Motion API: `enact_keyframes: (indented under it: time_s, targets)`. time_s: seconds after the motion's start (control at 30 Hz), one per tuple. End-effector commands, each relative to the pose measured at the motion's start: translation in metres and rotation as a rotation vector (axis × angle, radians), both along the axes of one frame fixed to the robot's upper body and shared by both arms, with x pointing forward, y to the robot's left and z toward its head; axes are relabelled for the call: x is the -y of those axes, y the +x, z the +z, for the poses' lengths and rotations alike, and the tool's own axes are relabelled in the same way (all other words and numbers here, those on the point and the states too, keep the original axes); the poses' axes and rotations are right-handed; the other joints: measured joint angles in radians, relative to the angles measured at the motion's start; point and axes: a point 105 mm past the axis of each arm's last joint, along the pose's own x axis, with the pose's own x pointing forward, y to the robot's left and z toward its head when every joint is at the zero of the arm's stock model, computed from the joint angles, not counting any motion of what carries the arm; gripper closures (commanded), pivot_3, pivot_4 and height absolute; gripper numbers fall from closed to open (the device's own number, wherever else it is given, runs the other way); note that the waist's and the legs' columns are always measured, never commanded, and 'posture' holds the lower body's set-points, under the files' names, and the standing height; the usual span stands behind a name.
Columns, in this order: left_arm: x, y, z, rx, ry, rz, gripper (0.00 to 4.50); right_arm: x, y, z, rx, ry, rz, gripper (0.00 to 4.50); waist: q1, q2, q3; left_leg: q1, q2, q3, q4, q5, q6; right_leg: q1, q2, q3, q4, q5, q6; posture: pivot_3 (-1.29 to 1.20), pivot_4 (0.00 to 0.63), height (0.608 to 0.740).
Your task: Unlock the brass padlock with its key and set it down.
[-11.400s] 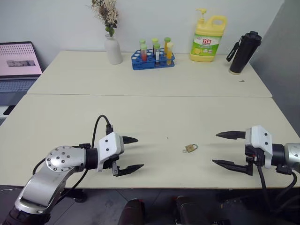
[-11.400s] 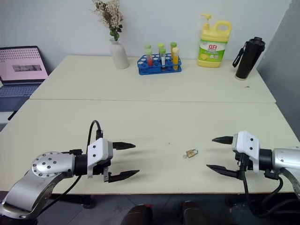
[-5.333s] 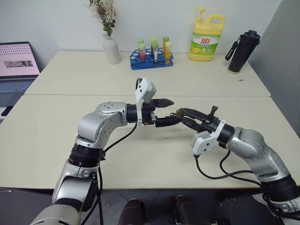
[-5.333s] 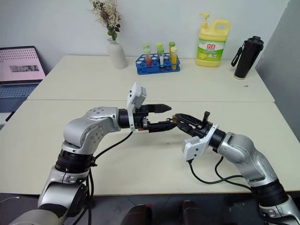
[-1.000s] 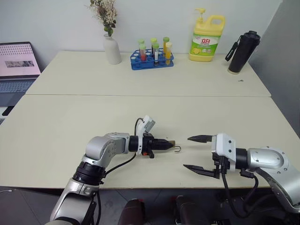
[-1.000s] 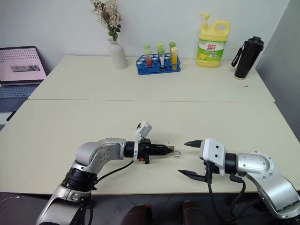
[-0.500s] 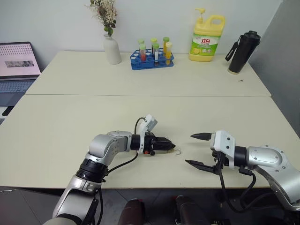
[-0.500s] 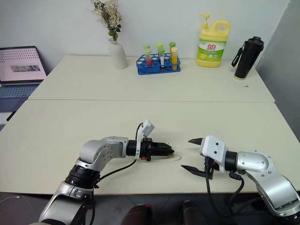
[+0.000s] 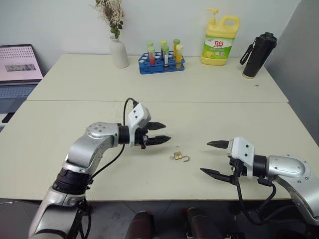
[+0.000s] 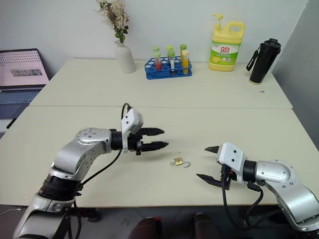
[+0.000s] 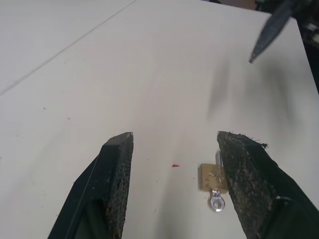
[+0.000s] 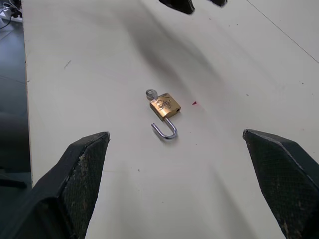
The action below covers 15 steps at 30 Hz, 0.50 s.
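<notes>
- The brass padlock (image 12: pixel 164 105) lies flat on the cream table (image 9: pixel 75 124), near the front edge, and no gripper touches it.
- Its silver shackle (image 12: pixel 166 131) is swung out of the body, so the padlock is unlocked.
- The key (image 12: pixel 151 93) sits in the padlock's bottom, on the side away from the shackle, with its round head resting on the table.
- The left gripper (image 9: pixel 158 133) hangs above the table to the left of the padlock and a little farther back; its two black fingers are apart with nothing between them.
- The right gripper (image 9: pixel 211 158) hovers to the right of the padlock, its fingers spread wide and empty, tips pointing toward the padlock.
- Well behind the padlock, along the table's far edge, stand a white vase (image 9: pixel 119 52), a blue test-tube rack (image 9: pixel 162 61), a yellow soap bottle (image 9: pixel 219 37) and a black flask (image 9: pixel 258 51).
</notes>
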Motion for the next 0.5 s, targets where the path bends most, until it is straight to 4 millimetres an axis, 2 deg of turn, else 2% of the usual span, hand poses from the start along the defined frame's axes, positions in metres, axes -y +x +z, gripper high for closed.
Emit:
enact_keyframes:
  time_s: [0.03, 0.13, 0.27, 0.37, 0.5]
  targets:
    - [-0.006, -0.017, 0.009, 0.106, 0.051, -0.063, 1.70, 0.001, -0.002, 0.009, 0.038, -0.003, 0.010, 0.00, 0.000, 0.000, 0.000, 0.000, 0.000, 0.000, 0.000, 0.000, 0.000, 0.000, 0.000, 0.000, 0.000, 0.000, 0.000, 0.00, 0.150, 0.740]
    - [-0.025, -0.045, 0.007, 0.122, 0.106, -0.079, 1.70, 0.008, -0.002, 0.012, 0.030, -0.011, 0.027, 0.00, -0.003, 0.000, 0.000, 0.000, 0.001, 0.000, 0.000, 0.000, 0.000, 0.000, 0.000, 0.000, 0.000, 0.000, 0.000, 0.00, 0.150, 0.740]
    - [-0.034, -0.071, -0.001, 0.087, 0.151, -0.101, 1.70, 0.015, -0.003, 0.014, 0.002, -0.020, 0.065, 0.00, -0.001, 0.000, 0.000, 0.000, 0.002, 0.000, 0.000, 0.000, 0.000, -0.001, -0.002, 0.000, 0.000, 0.000, 0.000, 0.00, 0.150, 0.740]
    - [-0.037, -0.081, -0.006, 0.063, 0.180, -0.115, 1.70, 0.017, -0.005, 0.013, -0.018, -0.024, 0.089, 0.00, 0.005, 0.000, 0.000, 0.001, 0.001, 0.000, 0.000, 0.000, 0.000, 0.000, -0.002, -0.001, 0.000, 0.000, 0.000, 0.00, 0.150, 0.740]
    - [-0.039, -0.085, -0.010, 0.048, 0.199, -0.120, 1.70, 0.016, -0.007, 0.011, -0.031, -0.027, 0.117, 0.00, 0.004, 0.000, 0.000, 0.001, 0.001, 0.000, 0.000, 0.000, 0.000, 0.000, -0.002, -0.001, 0.000, 0.000, 0.000, 0.00, 0.150, 0.740]
